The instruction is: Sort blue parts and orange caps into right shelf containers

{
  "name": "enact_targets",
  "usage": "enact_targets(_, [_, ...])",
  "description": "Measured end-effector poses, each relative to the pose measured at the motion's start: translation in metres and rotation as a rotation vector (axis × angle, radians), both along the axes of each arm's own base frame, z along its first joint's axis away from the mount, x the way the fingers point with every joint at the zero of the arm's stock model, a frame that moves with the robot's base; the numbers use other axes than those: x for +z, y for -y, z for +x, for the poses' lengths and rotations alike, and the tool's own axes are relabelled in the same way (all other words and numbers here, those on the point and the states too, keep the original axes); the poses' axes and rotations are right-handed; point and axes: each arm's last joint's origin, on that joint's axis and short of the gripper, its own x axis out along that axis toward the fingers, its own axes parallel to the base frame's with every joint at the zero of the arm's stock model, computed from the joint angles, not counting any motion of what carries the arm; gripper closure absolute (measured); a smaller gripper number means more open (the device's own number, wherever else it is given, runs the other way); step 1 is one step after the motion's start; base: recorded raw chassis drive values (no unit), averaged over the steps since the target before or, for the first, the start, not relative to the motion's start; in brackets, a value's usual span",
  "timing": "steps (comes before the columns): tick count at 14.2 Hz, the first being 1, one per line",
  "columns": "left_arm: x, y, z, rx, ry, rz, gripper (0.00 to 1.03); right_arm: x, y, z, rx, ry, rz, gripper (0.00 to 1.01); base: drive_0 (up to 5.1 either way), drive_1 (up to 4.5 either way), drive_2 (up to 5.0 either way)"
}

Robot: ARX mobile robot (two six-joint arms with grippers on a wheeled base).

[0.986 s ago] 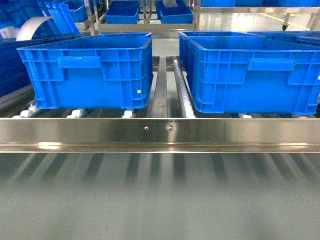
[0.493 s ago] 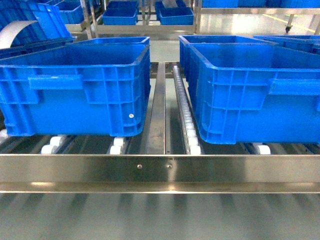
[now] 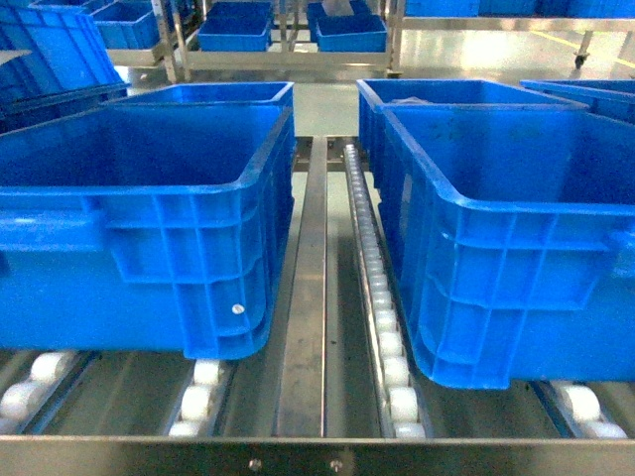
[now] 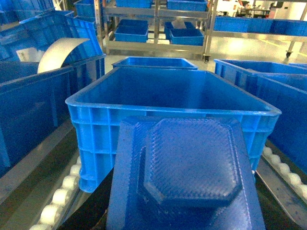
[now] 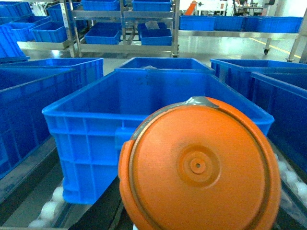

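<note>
A blocky blue part [image 4: 192,163] with a raised octagonal face fills the lower left wrist view. My left gripper [image 4: 184,218] is shut on it, and only a dark finger [image 4: 90,213] shows beside it. A round orange cap [image 5: 201,167] fills the lower right wrist view, held by my shut right gripper [image 5: 199,213]. Beyond each held piece stands an open blue container [image 4: 168,96] [image 5: 158,98] on the steel roller shelf [image 3: 303,327]. In the head view the left container [image 3: 149,258] and the right container [image 3: 516,288] stand side by side; neither gripper shows there.
A line of white rollers [image 3: 377,288] runs between the two front bins. More blue bins [image 3: 208,94] sit behind them and on racks [image 3: 288,40] across the aisle. Another bin with a curved white sheet [image 4: 60,52] stands at the left.
The head view has closed in on the shelf. Both front bins now look much larger, and the front steel beam has dropped to the bottom edge of the picture.
</note>
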Motion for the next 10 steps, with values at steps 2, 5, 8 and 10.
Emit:
enact_targets(2, [0.0000,0.0000,0.0000,0.001,0.000,0.000,0.61,-0.0005,0.0000,0.0000,-0.001,-0.005,0.000,0.57,0.0,2.14,-2.2])
enact_targets(5, [0.0000,0.0000,0.0000,-0.001,0.000,0.000,0.61,-0.0004,0.0000,0.0000,0.000,-0.004,0.000,0.57,0.0,0.00,0.0])
enact_targets(8, [0.0000,0.0000,0.0000,-0.001,0.000,0.000,0.61,-0.0004,0.0000,0.0000,0.000,-0.004,0.000,0.57,0.0,0.00,0.0])
enact_targets(10, [0.0000,0.0000,0.0000,-0.001,0.000,0.000,0.61,-0.0004,0.0000,0.0000,0.000,-0.004,0.000,0.57,0.0,0.00,0.0])
